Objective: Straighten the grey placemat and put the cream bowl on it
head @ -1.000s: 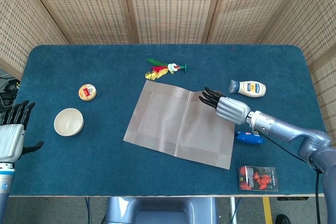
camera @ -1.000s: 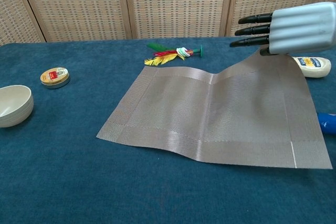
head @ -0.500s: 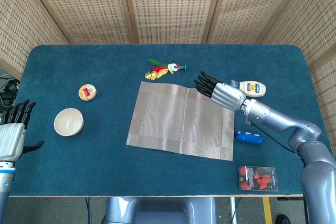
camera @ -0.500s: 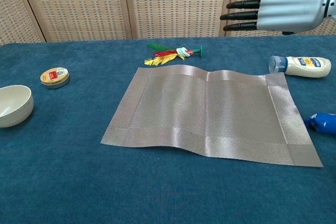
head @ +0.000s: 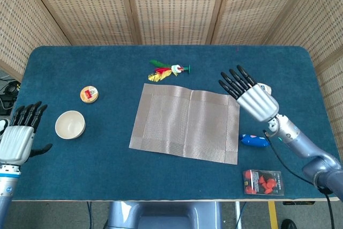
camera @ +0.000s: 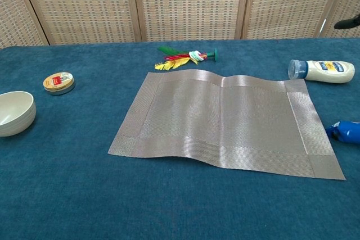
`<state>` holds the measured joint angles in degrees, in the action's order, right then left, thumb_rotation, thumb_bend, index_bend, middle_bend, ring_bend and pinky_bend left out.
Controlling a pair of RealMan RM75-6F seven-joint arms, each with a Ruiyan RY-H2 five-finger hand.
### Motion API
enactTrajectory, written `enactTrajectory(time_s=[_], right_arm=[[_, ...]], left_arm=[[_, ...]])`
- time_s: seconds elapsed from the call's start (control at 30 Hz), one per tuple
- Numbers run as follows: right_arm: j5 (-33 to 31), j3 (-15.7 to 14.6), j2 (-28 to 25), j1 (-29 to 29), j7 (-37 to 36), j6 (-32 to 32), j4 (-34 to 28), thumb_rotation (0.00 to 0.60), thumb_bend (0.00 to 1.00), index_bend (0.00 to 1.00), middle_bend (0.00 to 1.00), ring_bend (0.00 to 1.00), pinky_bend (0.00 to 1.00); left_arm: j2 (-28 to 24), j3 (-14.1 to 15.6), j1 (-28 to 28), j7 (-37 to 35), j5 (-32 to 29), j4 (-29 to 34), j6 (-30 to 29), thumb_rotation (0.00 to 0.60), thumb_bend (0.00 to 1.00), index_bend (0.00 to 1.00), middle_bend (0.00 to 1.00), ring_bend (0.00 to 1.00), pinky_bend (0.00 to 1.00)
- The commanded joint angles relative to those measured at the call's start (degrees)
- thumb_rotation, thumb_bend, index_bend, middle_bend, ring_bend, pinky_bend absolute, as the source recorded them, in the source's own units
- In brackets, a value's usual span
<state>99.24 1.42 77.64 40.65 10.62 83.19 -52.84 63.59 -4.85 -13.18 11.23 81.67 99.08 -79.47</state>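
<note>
— Where is the bowl (head: 70, 124) being found relative to the hands?

— It is sitting on the table (head: 75, 175) at the left, just beside the left hand (head: 20, 138), which is nearer to it than any other. The bowl lies to that hand's right and slightly further from the robot. The right hand (head: 253, 97) is well apart from it, on the far side of the mat (head: 185, 123).

— And how are the hands being held?

— Both are being held with fingers spread and nothing in them. The right hand is raised above the table, just beside the mat's right edge.

— How is the mat lying?

— It is lying flat near the table's middle, its long axis running left to right, roughly parallel to the table's front edge, with a slight ripple along the near edge. Straightening is judged largely done.

— So the coming move?

— Likely the bowl is to be carried rightward by the left hand onto the mat; the bowl is standing upright, mouth up.
</note>
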Motion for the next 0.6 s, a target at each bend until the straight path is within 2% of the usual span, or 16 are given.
enactTrajectory(time_s=[0.03, 0.13, 0.23, 0.43, 0.6], right_arm=[[-9.53, 0.17, -10.23, -10.64, -1.69, 0.72, -24.03, 0.6, 0.0, 0.01, 0.0, 0.0, 0.0], [-9.46, -2.01, -13.68, -15.43, -4.51, 4.14, -33.35, 0.6, 0.0, 0.02, 0.0, 0.0, 0.0], [-8.59, -3.7, -14.69, -19.19, -5.26, 7.31, -37.35, 0.6, 0.0, 0.02, 0.0, 0.0, 0.0], [-8.56, -5.58, -13.55, -24.36, -5.36, 10.6, -40.11, 0.6, 0.0, 0.02, 0.0, 0.0, 0.0], [-9.25, -5.6, -11.03, -27.35, -4.01, 11.65, -39.77, 0.6, 0.0, 0.03, 0.0, 0.0, 0.0]], left_arm=[[1.59, 0.86, -1.47, -1.69, 3.32, -2.55, 1.2, 0.6, 0.0, 0.0, 0.0, 0.0, 0.0], [4.62, 1.67, -3.63, -4.0, 8.48, -6.64, 1.98, 0.6, 0.0, 0.0, 0.0, 0.0, 0.0], [7.31, 2.17, -5.62, -6.12, 11.95, -10.63, 2.78, 0.6, 0.0, 0.0, 0.0, 0.0, 0.0], [11.67, 2.31, -11.37, -9.04, 16.43, -16.15, 7.58, 0.6, 0.0, 0.05, 0.0, 0.0, 0.0], [16.6, 1.18, -17.08, -9.43, 17.62, -21.83, 12.73, 0.6, 0.0, 0.11, 0.0, 0.0, 0.0]])
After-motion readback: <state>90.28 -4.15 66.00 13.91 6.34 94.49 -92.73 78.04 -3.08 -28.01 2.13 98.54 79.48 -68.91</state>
